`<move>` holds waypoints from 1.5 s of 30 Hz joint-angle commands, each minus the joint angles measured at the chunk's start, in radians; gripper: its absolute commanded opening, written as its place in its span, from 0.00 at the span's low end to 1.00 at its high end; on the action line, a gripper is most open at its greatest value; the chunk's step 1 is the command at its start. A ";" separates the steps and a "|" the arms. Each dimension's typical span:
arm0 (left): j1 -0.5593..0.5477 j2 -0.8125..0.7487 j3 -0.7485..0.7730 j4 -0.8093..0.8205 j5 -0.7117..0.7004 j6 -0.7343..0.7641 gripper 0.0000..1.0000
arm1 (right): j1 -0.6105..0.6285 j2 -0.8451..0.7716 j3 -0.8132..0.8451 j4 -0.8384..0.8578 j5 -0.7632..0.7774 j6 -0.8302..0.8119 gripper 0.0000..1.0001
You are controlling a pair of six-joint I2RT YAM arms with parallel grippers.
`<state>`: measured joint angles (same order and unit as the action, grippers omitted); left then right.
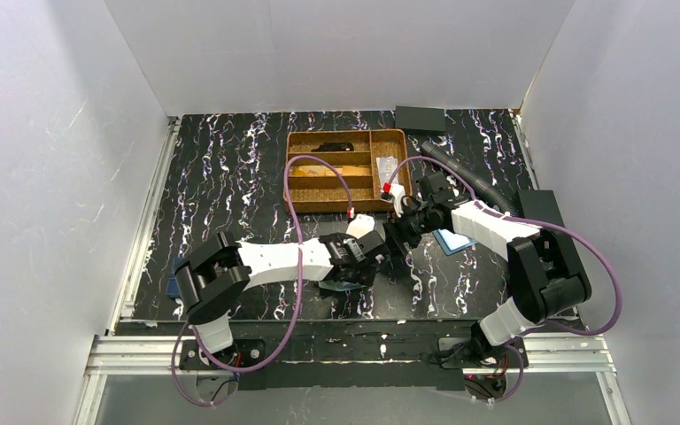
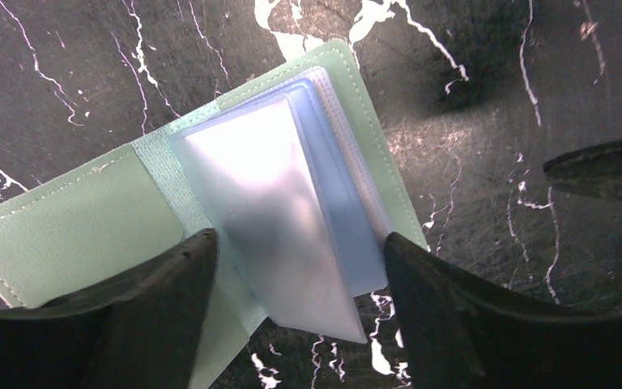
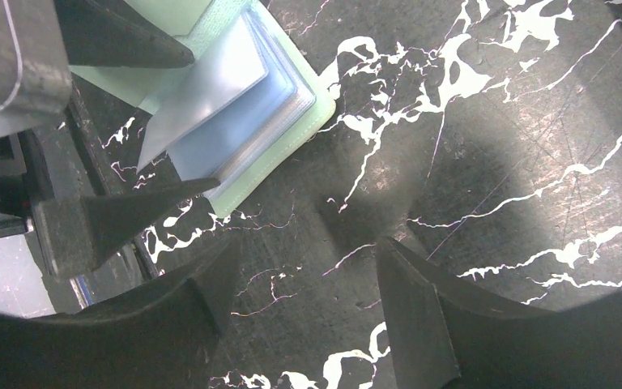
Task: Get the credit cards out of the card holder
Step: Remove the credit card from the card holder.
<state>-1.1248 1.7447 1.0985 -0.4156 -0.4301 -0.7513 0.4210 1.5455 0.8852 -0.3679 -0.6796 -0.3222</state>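
Your left gripper is gaping wide at the lower middle of its view, straddling the clear pockets of the card holder lying open; right of it, your right gripper is hovering wide-jawed.

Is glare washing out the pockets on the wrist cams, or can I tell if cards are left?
Left wrist: glare whitens the clear pocket panels of the card holder; contents unreadable, cover stitching sharp. Right wrist: same sheen on the panels, tabletop crisp. Top external: even light, holder too small and covered to judge.
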 commanded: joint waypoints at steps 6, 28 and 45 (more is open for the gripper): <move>0.058 -0.121 -0.128 0.048 0.043 -0.061 0.51 | 0.002 0.005 0.016 -0.012 -0.006 -0.015 0.70; 0.335 -0.505 -0.564 0.294 0.268 -0.187 0.00 | 0.005 0.008 0.011 -0.009 -0.024 -0.020 0.70; 0.369 -0.815 -0.683 0.044 0.096 -0.320 0.29 | 0.028 0.005 0.008 -0.009 -0.031 -0.027 0.70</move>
<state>-0.7662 0.9428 0.4141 -0.2413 -0.2420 -1.0565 0.4355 1.5459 0.8852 -0.3683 -0.6842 -0.3294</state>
